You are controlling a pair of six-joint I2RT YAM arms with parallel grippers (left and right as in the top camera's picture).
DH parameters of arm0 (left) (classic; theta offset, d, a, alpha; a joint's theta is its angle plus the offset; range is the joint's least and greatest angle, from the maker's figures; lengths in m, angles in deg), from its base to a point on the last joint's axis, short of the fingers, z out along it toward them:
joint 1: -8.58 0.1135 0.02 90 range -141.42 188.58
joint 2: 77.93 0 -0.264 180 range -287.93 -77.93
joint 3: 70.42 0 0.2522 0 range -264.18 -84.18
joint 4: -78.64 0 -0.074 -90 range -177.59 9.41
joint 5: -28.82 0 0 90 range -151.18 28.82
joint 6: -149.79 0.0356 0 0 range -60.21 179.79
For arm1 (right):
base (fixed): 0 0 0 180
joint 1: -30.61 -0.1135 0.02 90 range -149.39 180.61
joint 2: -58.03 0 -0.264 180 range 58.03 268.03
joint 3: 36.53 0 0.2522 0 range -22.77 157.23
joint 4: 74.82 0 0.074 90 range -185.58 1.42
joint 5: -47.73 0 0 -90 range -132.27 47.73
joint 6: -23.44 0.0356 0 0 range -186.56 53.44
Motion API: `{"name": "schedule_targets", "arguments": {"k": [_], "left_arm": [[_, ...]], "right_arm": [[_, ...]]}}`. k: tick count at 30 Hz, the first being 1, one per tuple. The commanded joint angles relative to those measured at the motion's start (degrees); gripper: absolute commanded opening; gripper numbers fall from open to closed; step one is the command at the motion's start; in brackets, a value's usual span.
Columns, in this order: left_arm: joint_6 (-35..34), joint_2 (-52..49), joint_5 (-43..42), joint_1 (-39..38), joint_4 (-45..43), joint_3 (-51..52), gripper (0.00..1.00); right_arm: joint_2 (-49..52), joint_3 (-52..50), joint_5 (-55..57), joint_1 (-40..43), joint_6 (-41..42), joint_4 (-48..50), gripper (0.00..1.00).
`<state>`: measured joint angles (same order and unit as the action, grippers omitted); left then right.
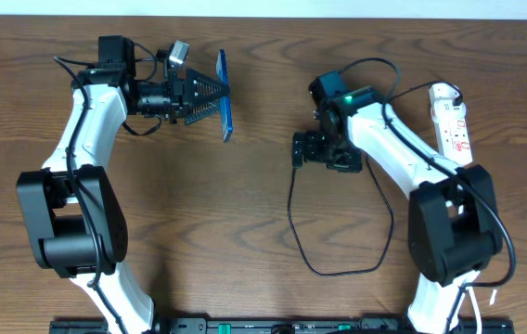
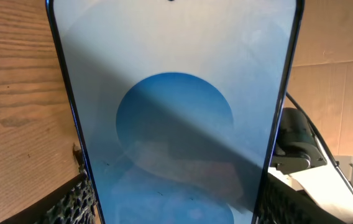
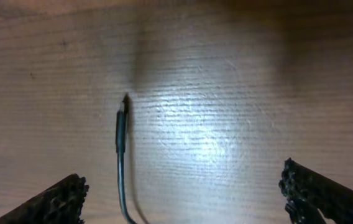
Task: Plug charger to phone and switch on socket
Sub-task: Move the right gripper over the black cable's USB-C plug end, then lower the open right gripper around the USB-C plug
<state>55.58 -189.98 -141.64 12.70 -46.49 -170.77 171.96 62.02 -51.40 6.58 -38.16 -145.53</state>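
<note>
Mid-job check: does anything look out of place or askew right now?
Only the phone: it is not lying flat but stands on edge, clamped by the left gripper. The charger lies with its plug tip loose on the table, between the open jaws of the right gripper, not plugged in. No damage shows.

1. phone [image 2: 176, 112] – left wrist view: top and bottom ends cut off by frame edges.
2. charger [image 3: 120, 134] – right wrist view: cable cut off at lower edge; overhead: plug tip hidden beneath right gripper [image 1: 324, 153].
3. socket [image 1: 453, 121] – well apart from right gripper: switch positions too small to tell.
</note>
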Motion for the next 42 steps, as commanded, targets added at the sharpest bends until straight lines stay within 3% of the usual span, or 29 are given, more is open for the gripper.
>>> {"name": "schedule_targets", "arguments": {"k": [1,15,25,42], "left_arm": [[1.16,1.60,-2.69,0.31,-0.09,0.33,0.07],[1.16,1.60,-2.69,0.33,-0.07,0.33,0.07],[1.16,1.60,-2.69,0.33,-0.07,0.33,0.07],[1.16,1.60,-2.69,0.33,-0.07,0.33,0.07]], "right_arm": [[0.59,1.51,1.51,-1.18,2.64,0.33,0.96],[0.66,1.44,6.73,-5.99,8.02,3.28,0.94],[0.87,1.33,7.28,-6.40,14.43,3.41,0.83],[4.42,1.33,7.34,-8.98,15.30,4.44,0.81]]}}
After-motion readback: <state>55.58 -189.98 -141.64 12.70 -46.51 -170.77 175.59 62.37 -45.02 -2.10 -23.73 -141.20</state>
